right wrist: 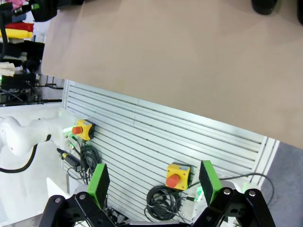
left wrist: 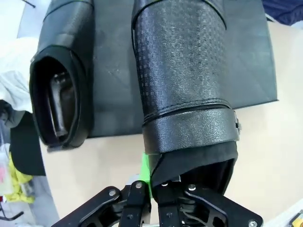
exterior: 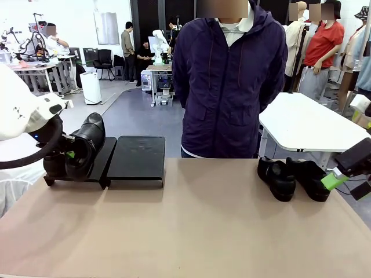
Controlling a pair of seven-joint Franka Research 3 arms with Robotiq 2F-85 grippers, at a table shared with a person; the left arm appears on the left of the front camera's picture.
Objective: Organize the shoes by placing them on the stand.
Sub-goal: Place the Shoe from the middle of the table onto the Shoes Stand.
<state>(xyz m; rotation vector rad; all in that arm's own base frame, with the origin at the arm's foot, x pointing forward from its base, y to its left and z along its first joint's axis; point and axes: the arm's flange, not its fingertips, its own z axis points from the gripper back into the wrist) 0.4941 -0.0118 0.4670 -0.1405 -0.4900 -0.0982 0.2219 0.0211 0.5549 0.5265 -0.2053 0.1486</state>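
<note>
While the left claw [left wrist: 150,177] grips one shoe [left wrist: 184,80] tightly by its heel collar, that shoe tilts over the stand [exterior: 136,156] near the far left edge of the bench [exterior: 185,231], beside a second shoe [left wrist: 59,94]. A third shoe [exterior: 277,178] and a fourth shoe [exterior: 310,178] sit by the far right edge, near the right claw [right wrist: 154,182], which gapes wide and empty.

White left arm [exterior: 23,119] reaches in from the left, its tool [exterior: 70,154] clamped on a shoe [exterior: 88,141]. Right tool [right wrist: 154,171] hangs wide open at the bench's right edge.
</note>
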